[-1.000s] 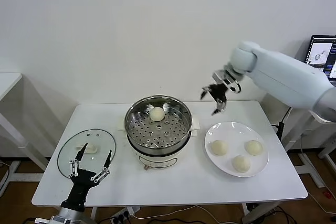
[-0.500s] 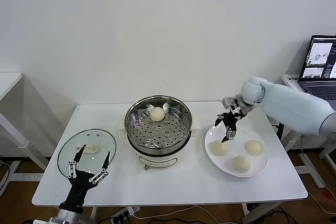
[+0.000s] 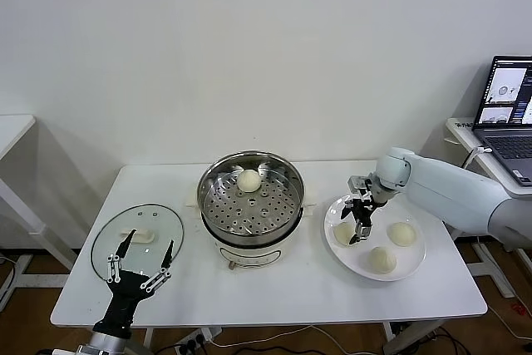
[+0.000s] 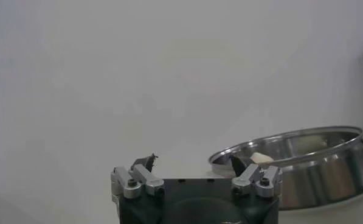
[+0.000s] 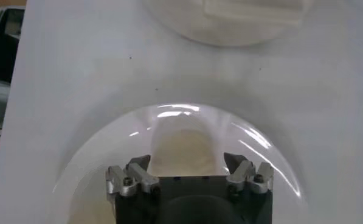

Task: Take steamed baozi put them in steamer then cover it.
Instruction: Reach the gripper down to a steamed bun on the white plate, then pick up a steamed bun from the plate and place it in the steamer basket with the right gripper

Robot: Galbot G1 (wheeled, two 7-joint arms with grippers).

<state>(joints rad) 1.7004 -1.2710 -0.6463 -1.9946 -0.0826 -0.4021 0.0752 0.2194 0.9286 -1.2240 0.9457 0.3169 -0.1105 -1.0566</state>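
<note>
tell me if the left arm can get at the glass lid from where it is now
Probably yes. The left gripper is open at the table's front left, just in front of the lid, which lies flat on the table with its handle up and nothing between them.

We see one cream-white steamed baozi (image 3: 248, 179) on the perforated tray of the open steel steamer (image 3: 218, 209) at mid-table, three more baozi (image 3: 381, 258) on its right, and the glass cover (image 3: 158, 221) flat on its left.
</note>
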